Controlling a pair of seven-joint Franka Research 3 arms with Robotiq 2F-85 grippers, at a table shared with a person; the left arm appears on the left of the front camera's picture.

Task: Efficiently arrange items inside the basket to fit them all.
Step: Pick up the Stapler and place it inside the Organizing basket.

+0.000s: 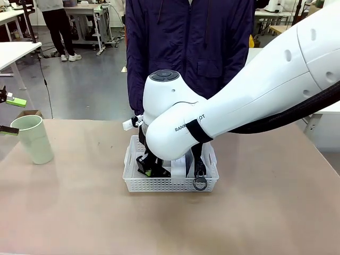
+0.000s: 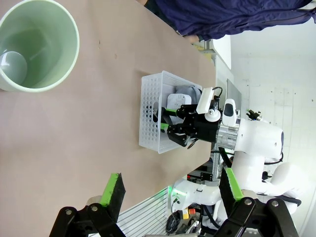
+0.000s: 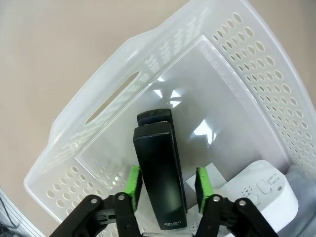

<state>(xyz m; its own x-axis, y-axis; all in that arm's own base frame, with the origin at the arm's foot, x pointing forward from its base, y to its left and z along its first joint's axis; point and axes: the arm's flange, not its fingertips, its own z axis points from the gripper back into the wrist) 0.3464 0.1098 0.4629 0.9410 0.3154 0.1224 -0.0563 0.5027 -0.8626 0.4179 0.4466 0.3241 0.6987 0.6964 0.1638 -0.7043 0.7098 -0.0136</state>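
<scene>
The white basket (image 1: 170, 184) sits mid-table in front of a person in a dark jacket. My right gripper (image 3: 168, 185) reaches down into its left half. A black stapler (image 3: 158, 168) lies on the basket floor between its green pads, with a slim gap at the right pad, so the jaws are open. Beside the stapler are the white power strip and the grey pouch (image 3: 303, 180); the pouch's strap ring (image 1: 200, 184) hangs over the front wall. The pale green cup (image 1: 33, 139) stands upright at the far left. My left gripper (image 2: 173, 187) hovers open and empty near it.
Bare brown tabletop (image 1: 255, 223) surrounds the basket on the front and right. The right arm's large white body (image 1: 239, 101) hangs over the basket and hides much of its inside. In the left wrist view the basket (image 2: 153, 113) lies far beyond the cup (image 2: 37, 44).
</scene>
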